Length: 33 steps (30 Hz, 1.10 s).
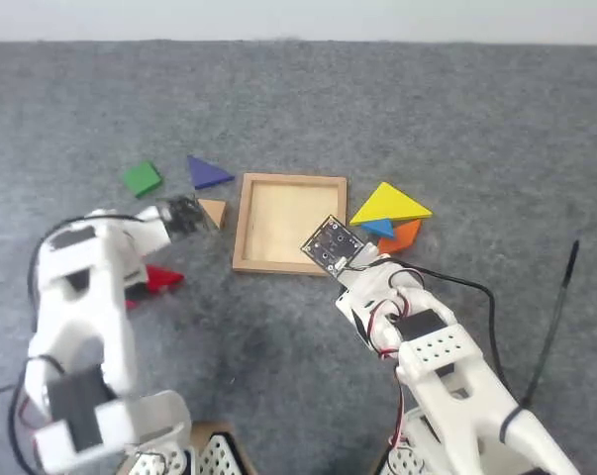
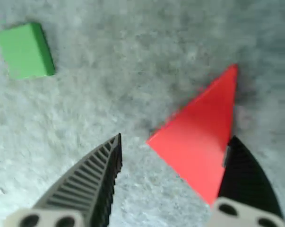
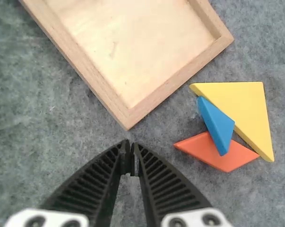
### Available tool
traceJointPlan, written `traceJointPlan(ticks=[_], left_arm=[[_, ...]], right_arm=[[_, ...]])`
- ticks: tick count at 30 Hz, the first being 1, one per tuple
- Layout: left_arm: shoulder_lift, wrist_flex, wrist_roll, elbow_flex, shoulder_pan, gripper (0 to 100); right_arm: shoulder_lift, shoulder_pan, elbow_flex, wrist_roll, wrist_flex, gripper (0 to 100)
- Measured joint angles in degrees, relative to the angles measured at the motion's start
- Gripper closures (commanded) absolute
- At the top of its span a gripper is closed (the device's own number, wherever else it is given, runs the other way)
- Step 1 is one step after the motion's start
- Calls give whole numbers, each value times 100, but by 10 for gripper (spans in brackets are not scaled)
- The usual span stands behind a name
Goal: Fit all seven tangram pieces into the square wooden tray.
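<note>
I've got my left gripper (image 2: 176, 138) spread wide around the red triangle (image 2: 201, 142), which lies on the mat outside the tray (image 3: 83, 64) and crowds one jaw (long edge beside it). My right gripper (image 3: 132, 158) is closed and empty by the tray's corner.

Green square (image 2: 25, 51), red triangle (image 2: 199, 142), pale tray (image 3: 133, 47)
</note>
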<state>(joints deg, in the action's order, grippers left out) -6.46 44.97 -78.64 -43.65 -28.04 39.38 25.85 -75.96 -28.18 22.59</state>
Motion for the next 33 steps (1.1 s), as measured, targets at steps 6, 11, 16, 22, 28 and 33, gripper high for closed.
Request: traceJointPlan(ticks=[6, 11, 16, 22, 28, 33], left_arm=[[870, 730, 897, 782, -475, 682], [985, 1178, 1099, 1029, -457, 682], [1468, 967, 1820, 1248, -185, 682], [2453, 1354, 2163, 2277, -229, 684], [3253, 2198, 2215, 3429, -229, 684], [3305, 2224, 2233, 3490, -185, 684]], right_arm=[[0, -9, 0, 0, 0, 991], [0, 0, 0, 0, 0, 991], [0, 0, 0, 0, 0, 991], [0, 0, 0, 0, 0, 991], [0, -9, 0, 0, 0, 991], [0, 0, 0, 0, 0, 991]])
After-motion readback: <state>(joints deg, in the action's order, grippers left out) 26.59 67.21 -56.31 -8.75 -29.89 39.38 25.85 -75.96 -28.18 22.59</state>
